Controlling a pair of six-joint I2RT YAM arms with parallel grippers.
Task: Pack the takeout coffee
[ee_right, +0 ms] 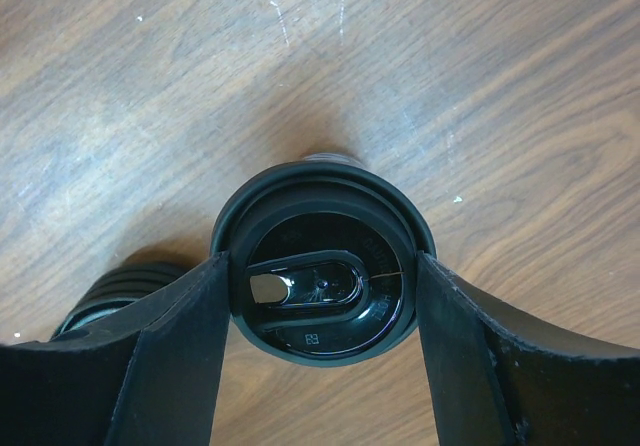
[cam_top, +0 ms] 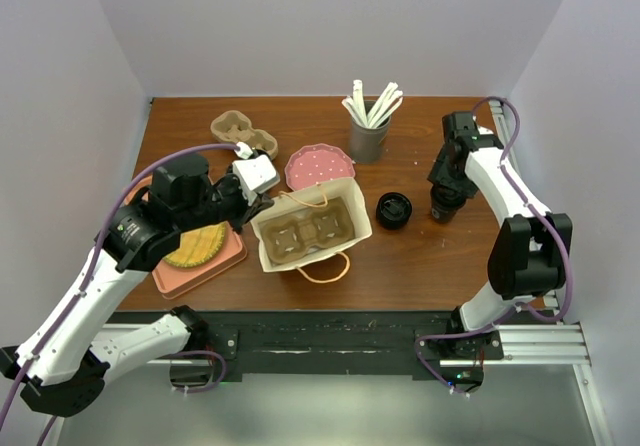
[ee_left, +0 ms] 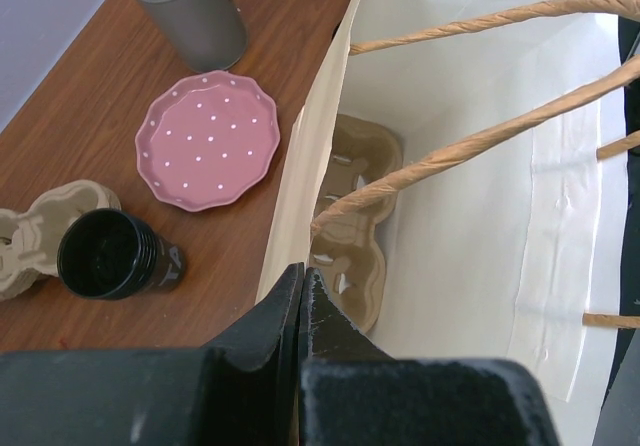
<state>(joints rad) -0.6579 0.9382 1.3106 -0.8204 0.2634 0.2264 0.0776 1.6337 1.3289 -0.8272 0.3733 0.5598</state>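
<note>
Wood-grain table: left fingers pinch paper bag; right fingers grip glossy lid.

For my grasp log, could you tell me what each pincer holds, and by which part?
Left pincer pinches the paper bag by its rim. Right pincer grips the coffee cup at its lid.

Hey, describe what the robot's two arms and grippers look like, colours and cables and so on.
The left arm and right arm have white link shells joined by black motor housings, and a lavender cable loops along each. The left gripper and right gripper carry matte black, wedge-shaped fingers. No markings are readable.
</note>
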